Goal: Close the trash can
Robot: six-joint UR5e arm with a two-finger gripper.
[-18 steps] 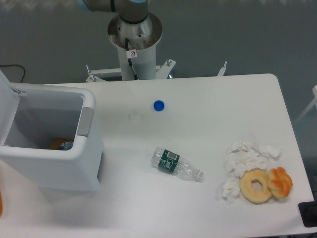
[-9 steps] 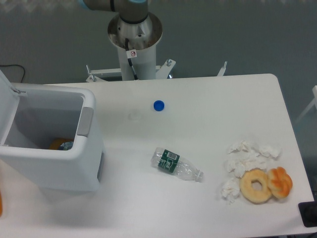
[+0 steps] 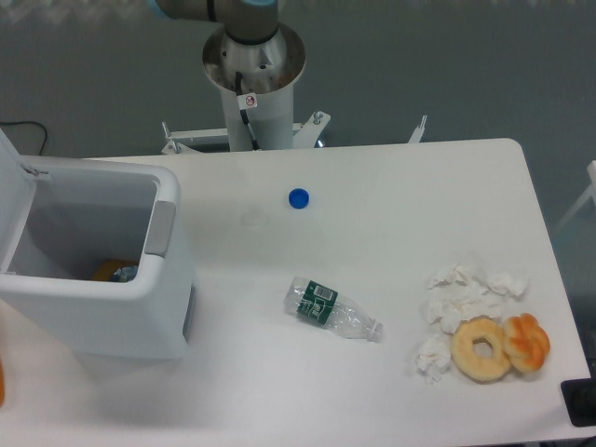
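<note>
Trash can [image 3: 102, 307] open, lid [image 3: 11, 200] up at far left.
Gripper's out of view; push that light, stiff lid's top edge.

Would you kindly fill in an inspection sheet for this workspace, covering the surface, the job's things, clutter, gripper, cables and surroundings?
Surface: white table, no spills seen.
Job's things: trash can at the left end, open, its lid raised at the left edge; grey latch tab on the right rim; something orange and blue lies inside.
Clutter: blue bottle cap; plastic bottle lying on its side, uncapped; crumpled tissues; doughnut touching a pastry.
Gripper: not in view; only the arm's base column shows.
Cables: black cable on the floor, far left.
Surroundings: grey floor; dark object at the lower right edge.
</note>
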